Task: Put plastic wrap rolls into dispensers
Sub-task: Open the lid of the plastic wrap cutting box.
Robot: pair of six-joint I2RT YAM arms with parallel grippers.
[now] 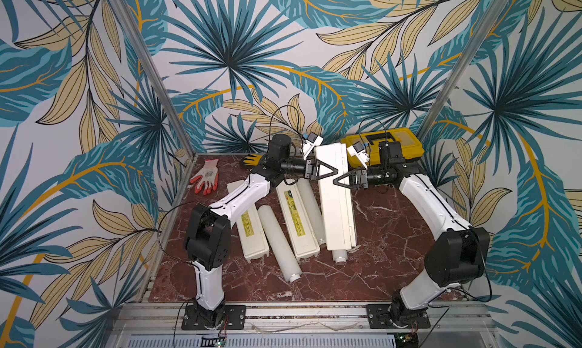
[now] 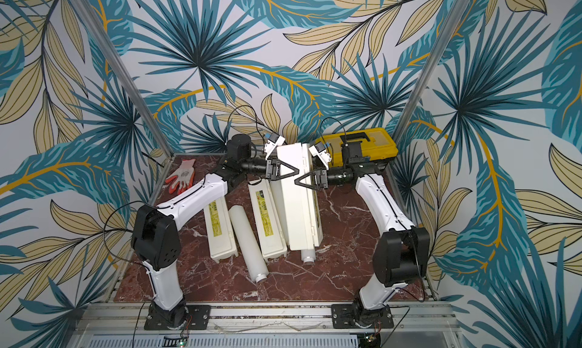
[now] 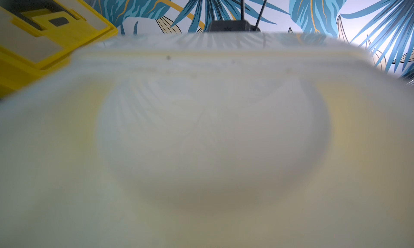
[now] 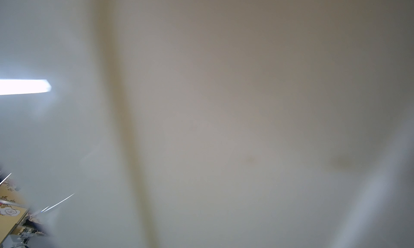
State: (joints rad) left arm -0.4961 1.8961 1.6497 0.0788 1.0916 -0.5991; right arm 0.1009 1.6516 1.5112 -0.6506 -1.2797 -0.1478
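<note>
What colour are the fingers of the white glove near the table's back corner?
Orange-red, on the white glove; it shows best in a top view.

Table: red marble top.
Far-left corner: orange-and-white glove.
Far-right corner: yellow toolbox.
Middle: two dispensers, plastic wrap roll between.

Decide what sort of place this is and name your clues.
Probably a robot test cell: left arm and right arm bolted to an aluminium rail, leaf-print panels enclosing the tabletop, a toolbox.
</note>
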